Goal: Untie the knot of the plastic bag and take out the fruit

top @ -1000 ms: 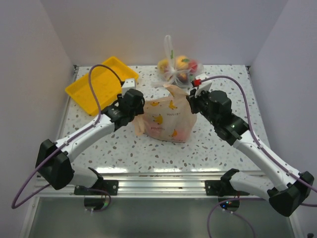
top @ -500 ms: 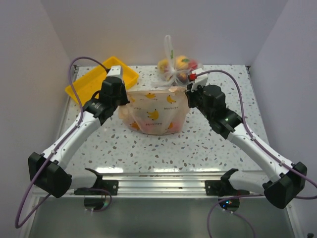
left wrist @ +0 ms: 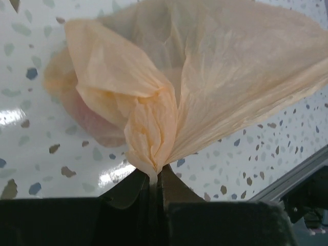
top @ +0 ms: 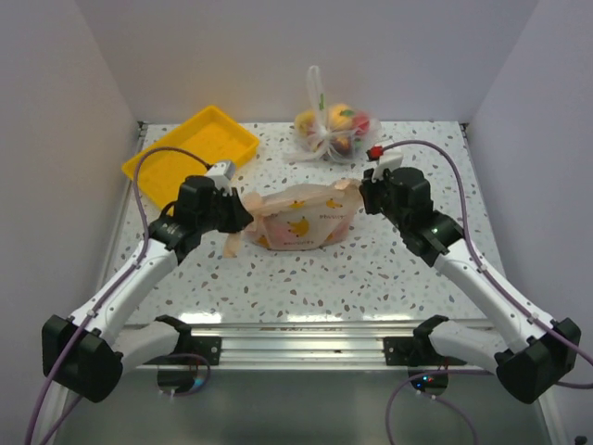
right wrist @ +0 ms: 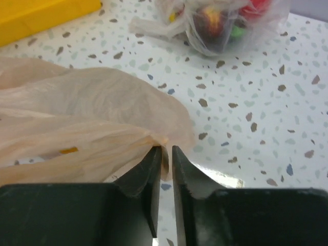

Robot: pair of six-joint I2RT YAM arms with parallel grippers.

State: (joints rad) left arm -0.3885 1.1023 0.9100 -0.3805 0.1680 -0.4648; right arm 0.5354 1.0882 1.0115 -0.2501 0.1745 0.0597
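Note:
The peach-orange plastic bag (top: 301, 221) lies low on the table, stretched sideways between both grippers. My left gripper (top: 237, 211) is shut on a bunched fold of its left end, seen close in the left wrist view (left wrist: 154, 177). A thin tail of plastic (top: 232, 246) hangs below it. My right gripper (top: 364, 197) is slightly open and opening at a thin edge of the bag's right end (right wrist: 165, 152). I cannot make out the knot. The fruit shows only as a faint pink shape through the plastic (left wrist: 89, 120).
A smaller clear bag of fruit (top: 334, 128) with a white knot stands at the back centre and shows in the right wrist view (right wrist: 225, 23). A yellow tray (top: 190, 153) lies at the back left. White walls close in the speckled table (top: 306, 278).
The bag has gone from standing upright to being pulled wide and low. My left gripper swung out to the left, then back toward the near side. My right gripper shifted slightly right.

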